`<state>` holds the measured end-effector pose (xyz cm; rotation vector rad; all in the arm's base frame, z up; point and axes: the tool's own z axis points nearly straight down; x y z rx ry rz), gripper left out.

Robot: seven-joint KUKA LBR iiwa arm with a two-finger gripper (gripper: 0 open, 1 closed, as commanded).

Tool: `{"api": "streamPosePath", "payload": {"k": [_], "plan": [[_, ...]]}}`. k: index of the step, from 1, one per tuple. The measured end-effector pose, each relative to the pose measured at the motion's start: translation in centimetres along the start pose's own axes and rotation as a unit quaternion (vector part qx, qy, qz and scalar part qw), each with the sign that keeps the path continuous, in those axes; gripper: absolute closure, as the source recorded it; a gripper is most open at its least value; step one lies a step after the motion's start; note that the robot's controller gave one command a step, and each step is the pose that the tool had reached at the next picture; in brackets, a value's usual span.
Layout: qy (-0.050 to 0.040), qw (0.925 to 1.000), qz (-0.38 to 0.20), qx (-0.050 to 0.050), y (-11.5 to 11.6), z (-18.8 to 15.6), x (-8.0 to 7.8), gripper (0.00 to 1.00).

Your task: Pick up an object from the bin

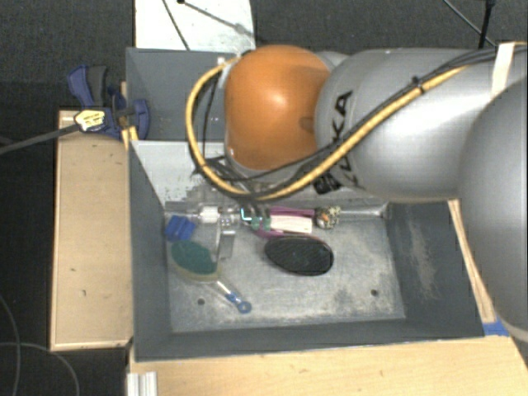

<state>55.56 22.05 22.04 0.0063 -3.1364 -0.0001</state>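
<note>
We're sitting at the approach step: pincer [221, 236] hanging low, green round pad [193, 259] just beside it, view-left. Can't tell if it's apart or together. Next we're likely centring over the pad, then closing.

reaches in from the right as a thick silver-grey rounded metal arm [412, 122], bending downward at the wrist. wears a glossy orange dome-shaped cover [272, 106] there, ringed by a looping yellow-and-black cable [191, 118] that runs back along the arm. hangs a small silvery metal gripper [221, 233] beneath the cover, pointing down.
</note>
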Motion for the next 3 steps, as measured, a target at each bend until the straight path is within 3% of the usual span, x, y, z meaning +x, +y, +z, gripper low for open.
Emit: {"api": "streamPosePath", "payload": {"k": [1, 2, 3], "plan": [[-0.0007, 1.0000, -0.001, 0.000, -0.7, 15.4, 6.0, 0.00], [-0.0028, 1.0000, 0.003, -0.001, -0.7, 15.1, 5.9, 1.00], [-0.0077, 0.9997, 0.024, -0.002, -0.3, 0.1, 3.5, 1.00]]}}
